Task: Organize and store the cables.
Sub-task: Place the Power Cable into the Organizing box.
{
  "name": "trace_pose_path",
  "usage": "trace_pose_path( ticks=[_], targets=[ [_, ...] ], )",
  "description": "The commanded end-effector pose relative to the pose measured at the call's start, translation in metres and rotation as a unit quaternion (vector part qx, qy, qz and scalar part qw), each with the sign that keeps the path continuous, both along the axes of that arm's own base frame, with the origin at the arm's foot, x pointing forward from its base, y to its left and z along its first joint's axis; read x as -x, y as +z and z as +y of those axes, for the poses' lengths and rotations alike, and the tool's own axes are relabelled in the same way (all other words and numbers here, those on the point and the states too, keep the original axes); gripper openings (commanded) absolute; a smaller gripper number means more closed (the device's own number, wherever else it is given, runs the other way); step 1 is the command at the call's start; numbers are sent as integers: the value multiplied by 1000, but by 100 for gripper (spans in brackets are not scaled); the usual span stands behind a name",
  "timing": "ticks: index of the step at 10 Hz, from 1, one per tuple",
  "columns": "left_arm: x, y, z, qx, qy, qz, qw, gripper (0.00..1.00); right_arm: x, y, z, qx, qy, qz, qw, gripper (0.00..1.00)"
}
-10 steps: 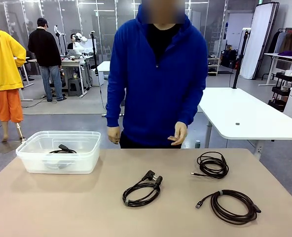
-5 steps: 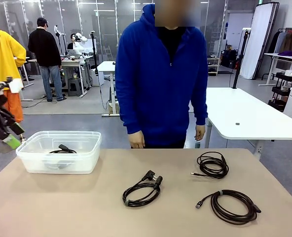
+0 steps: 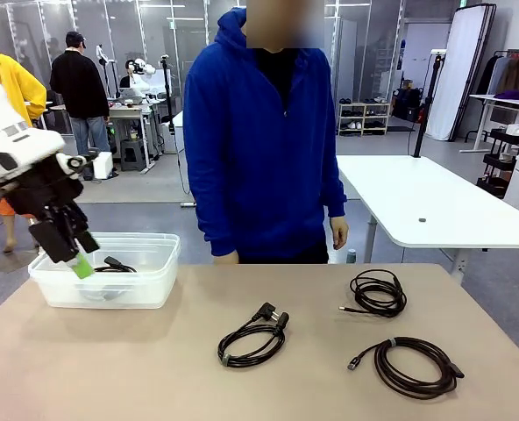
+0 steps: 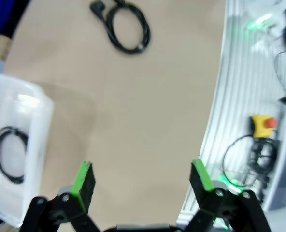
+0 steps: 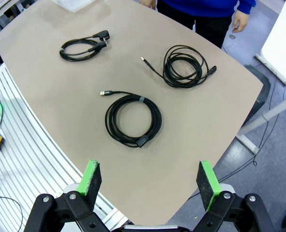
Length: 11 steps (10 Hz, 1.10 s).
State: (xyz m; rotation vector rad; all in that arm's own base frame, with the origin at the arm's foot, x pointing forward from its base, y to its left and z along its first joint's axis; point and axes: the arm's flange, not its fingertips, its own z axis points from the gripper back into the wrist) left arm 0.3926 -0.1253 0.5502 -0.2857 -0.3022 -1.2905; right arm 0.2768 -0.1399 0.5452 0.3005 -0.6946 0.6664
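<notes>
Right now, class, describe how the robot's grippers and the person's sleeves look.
The left arm is white. The left gripper and right gripper are black, their fingers tipped with green pads. The person wears long blue sleeves.

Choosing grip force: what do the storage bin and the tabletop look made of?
Bin: translucent, slightly frosted plastic; the cable inside shows dimly through its wall. Tabletop: smooth matte beige, probably laminate, though the look leaves it open.
</notes>
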Motion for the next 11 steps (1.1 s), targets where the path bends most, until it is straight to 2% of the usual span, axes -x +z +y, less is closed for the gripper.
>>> trace_pose_path(
  ticks=[1,4,6,7,8,9,10,11],
  targets=[
    [5,-4,-35,-16,-25,-11,1000,99,2,-2,0,0,7,-2,1000,100],
    [11,-16,-124,-63,-150,-23,986,99,2,-2,0,0,7,-2,1000,100],
    [18,-33,-167,-103,-202,-64,972,99,2,-2,0,0,7,-2,1000,100],
    [20,-41,-175,-104,-213,-71,969,99,2,-2,0,0,7,-2,1000,100],
    [20,-44,-176,-109,-210,-63,970,99,2,-2,0,0,7,-2,1000,100],
    [16,-41,-170,-95,-195,-57,974,99,2,-2,0,0,7,-2,1000,100],
    [16,-37,-163,-95,-214,-57,971,99,2,-2,0,0,7,-2,1000,100],
    [23,-46,-181,-104,-207,-53,971,99,2,-2,0,0,7,-2,1000,100]
  ],
)
